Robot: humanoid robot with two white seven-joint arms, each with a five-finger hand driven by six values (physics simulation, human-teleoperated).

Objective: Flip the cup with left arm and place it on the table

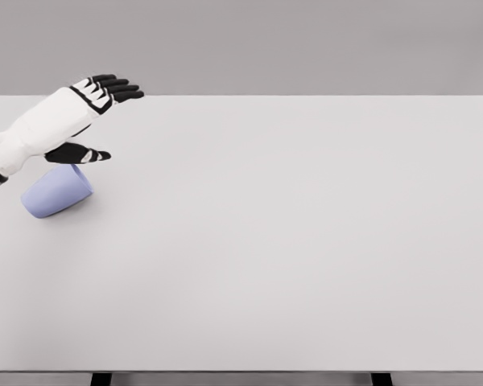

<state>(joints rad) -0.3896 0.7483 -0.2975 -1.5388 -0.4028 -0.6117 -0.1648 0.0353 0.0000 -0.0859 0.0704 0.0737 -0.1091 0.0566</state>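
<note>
Table: a broad white table (306, 241) with a plain matte top fills most of the view.
Table legs: two dark supports (101, 379) show just under the table's near edge.
Wall: a flat grey backdrop (306, 44) rises behind the table's far edge.
Light: soft, even, with faint shadows.

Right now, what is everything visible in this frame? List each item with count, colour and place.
cup: one, pale lavender-blue, lying on its side at the table's left edge, just below the left hand.
table: one, white top filling most of the view, with two dark legs showing at the bottom edge.
backdrop: plain grey, behind the table.
left hand: one, white with black fingers, entering from the left, fingers spread and holding nothing, above the cup.
right arm: not in view.
</note>
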